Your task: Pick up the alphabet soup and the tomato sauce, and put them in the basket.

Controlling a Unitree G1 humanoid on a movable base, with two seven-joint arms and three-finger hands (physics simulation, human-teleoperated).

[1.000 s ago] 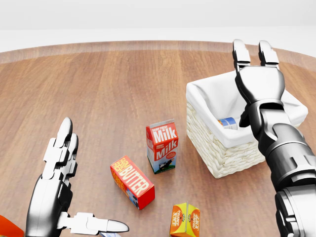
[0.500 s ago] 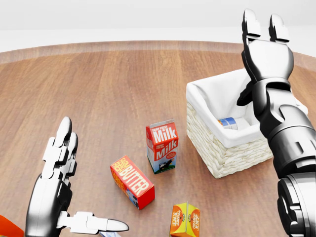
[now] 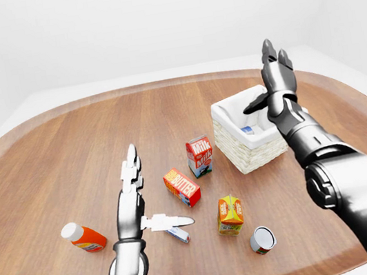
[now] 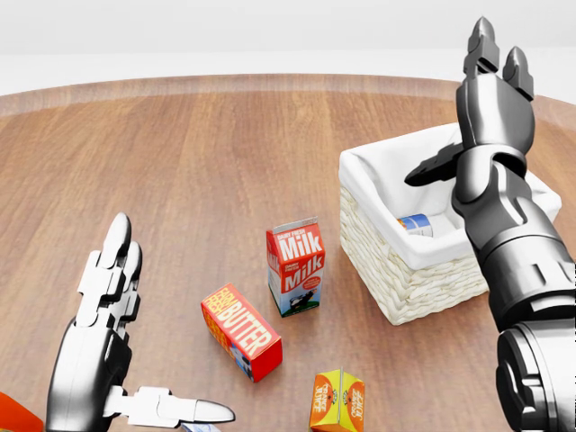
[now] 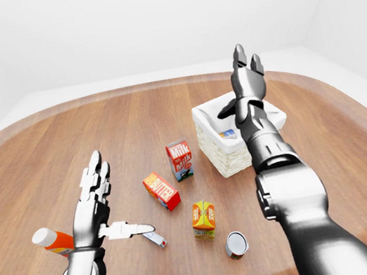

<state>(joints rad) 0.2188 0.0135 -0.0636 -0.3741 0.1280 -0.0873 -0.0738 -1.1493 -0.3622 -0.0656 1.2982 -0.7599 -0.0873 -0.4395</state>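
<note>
The right robot hand (image 4: 486,99) stands empty with fingers apart above the basket (image 4: 409,270), where one can (image 4: 416,223), perhaps the alphabet soup, already lies, while the other can (image 3: 262,239) rests on its side on the table (image 3: 66,149), nearer the spread left robot hand (image 3: 135,187) than this hand.

Both arms were rendered in glossy metal, dark gunmetal to silver where the light caught them. The right arm (image 3: 337,183) was built of thick rounded shells, with a bulbous joint housing marked by a circular seam and a ribbed, narrower forearm. The right hand (image 4: 490,103) had a broad dark palm block, segmented fingers (image 4: 481,45) with tapered tips and a stubby black thumb. The left hand (image 4: 112,297) looked paler, chrome-like, its fingers made of short blocky links, its thumb (image 4: 175,409) ending in a smooth pointed tip.
</note>
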